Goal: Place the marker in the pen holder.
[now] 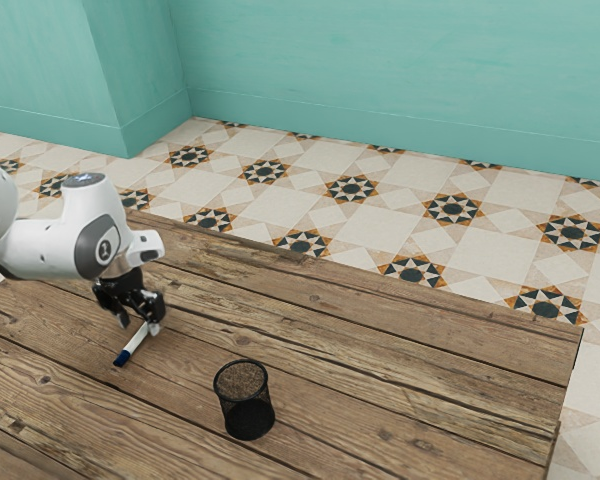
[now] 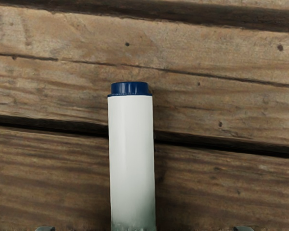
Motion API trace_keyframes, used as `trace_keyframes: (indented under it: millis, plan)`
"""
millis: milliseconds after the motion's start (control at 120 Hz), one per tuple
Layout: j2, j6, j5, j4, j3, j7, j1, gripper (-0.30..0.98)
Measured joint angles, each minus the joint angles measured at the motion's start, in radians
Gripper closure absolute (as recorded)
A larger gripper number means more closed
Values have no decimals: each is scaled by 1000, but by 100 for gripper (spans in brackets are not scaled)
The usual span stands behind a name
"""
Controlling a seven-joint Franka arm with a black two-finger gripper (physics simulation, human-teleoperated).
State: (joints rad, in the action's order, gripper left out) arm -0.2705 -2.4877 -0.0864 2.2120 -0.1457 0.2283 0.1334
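Marker point(image 1: 134, 342) and pen holder point(image 1: 244, 400) number one each on the one wooden table point(image 1: 410, 395), the marker left of center in the exterior view, the pen holder at the lower middle. That view takes in the tiled floor point(image 1: 310, 190) and teal wall point(image 1: 380, 70), while the wrist view gives a close look at the marker's short blue end near mid-frame. The one gripper point(image 1: 140, 326) stands wide above the marker, which lies between its two fingers with a gap on either side.
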Motion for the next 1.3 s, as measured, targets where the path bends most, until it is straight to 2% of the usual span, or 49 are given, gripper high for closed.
trace_keyframes:
  millis: [217,517,700,917,1100,1208,1300]
  plan:
    - [3,20,-15,0,0,57,0,42]
    - [-37,27,-30,-51,4,113,0,50]
    - [-51,28,-119,-54,5,144,4,52]
    - [-52,27,-173,-52,3,176,6,70]
    - [-33,20,-167,-51,6,181,4,78]
    - [51,12,-129,-51,28,179,-5,79]
    - [142,-13,-74,-46,66,176,-56,79]
